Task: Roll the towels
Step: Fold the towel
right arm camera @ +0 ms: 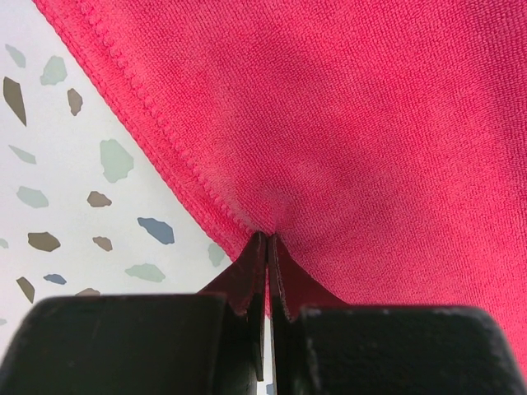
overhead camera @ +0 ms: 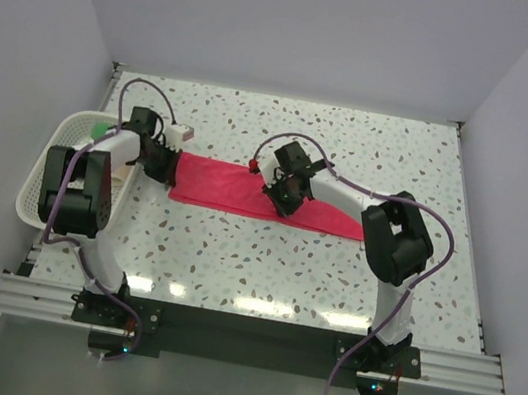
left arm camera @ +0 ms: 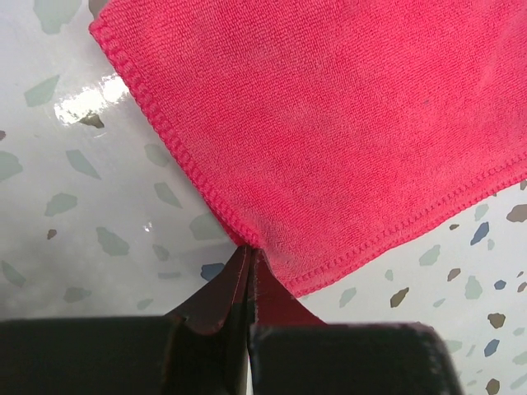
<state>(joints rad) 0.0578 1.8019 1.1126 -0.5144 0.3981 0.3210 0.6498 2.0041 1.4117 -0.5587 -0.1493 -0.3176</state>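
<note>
On the white speckled table [overhead camera: 353, 152], in the top view, we see a pink-red rectangular cloth towel [overhead camera: 230, 190] lying spread flat between the two arms, its long side running left to right. The left gripper [overhead camera: 165, 169] sits at the towel's left end and the right gripper [overhead camera: 282, 199] is down on its middle stretch. A white plastic mesh basket [overhead camera: 43, 183] stands at the table's left edge, beside the left arm.

From the left wrist, we see the left gripper [left arm camera: 250, 257] with its fingers pressed together, pinching the towel's [left arm camera: 329, 123] stitched hem close to a corner.

From the right wrist, we find the right gripper [right arm camera: 268, 243] likewise closed tight, nipping a small pucker of the towel [right arm camera: 370, 123] just inside its hemmed edge, the table [right arm camera: 66, 164] bare beside it.
</note>
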